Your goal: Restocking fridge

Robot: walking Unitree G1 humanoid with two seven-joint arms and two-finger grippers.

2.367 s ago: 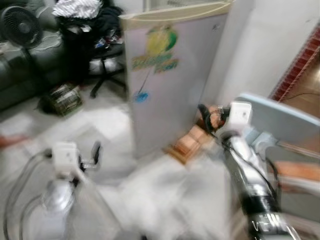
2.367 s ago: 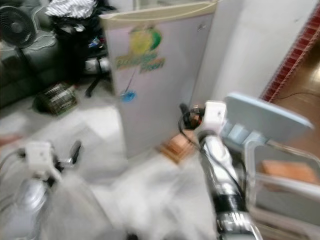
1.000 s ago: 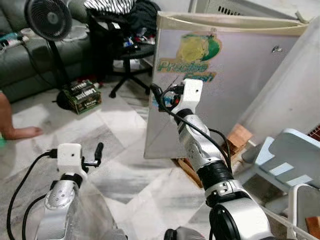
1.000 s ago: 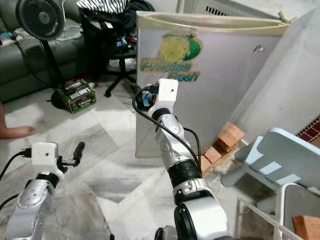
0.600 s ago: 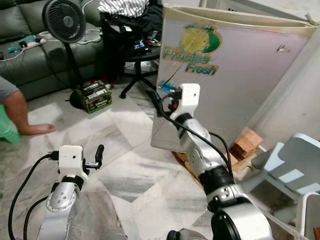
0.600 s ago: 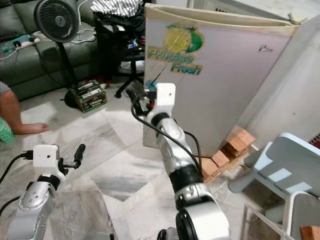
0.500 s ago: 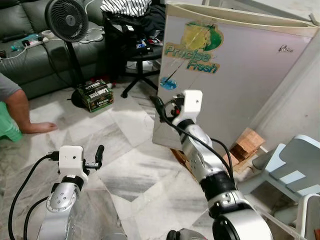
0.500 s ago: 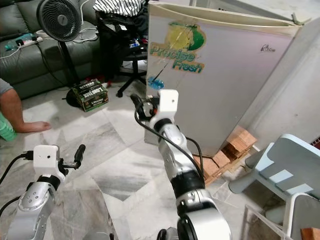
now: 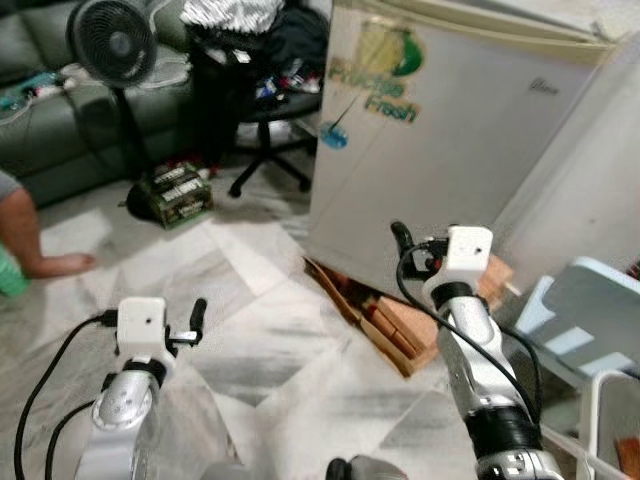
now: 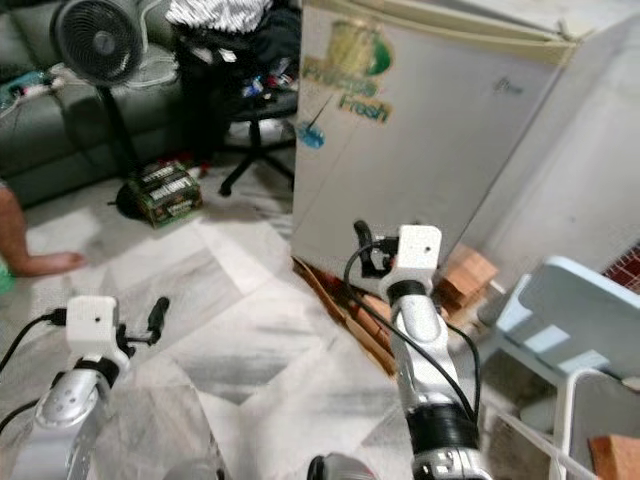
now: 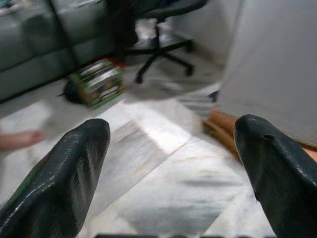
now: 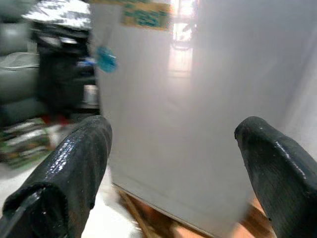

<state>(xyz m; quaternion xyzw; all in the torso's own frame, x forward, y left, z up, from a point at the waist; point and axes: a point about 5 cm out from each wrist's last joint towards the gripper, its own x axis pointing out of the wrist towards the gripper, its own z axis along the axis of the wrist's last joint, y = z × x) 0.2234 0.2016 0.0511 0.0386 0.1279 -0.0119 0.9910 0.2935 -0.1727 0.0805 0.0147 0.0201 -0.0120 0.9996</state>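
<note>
fridge (image 9: 455, 130): door closed, on bricks (image 9: 390, 318) | right claw (image 12: 173, 163): open, empty, facing fridge | left claw (image 11: 171, 163): open, empty, over floor (image 9: 250, 330)

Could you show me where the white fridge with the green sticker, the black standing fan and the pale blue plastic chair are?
White fridge with green sticker (image 9: 450, 170), left eye view, bare door panel.
Black standing fan (image 9: 108, 42), left eye view, round grille.
Pale blue plastic chair (image 10: 570, 305), right eye view, its backrest.

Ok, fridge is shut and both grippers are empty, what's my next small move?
Probably raise the open right gripper toward the fridge door's left edge: the door looks closed, and the gripper sits low near its base, above the wood blocks.
</note>
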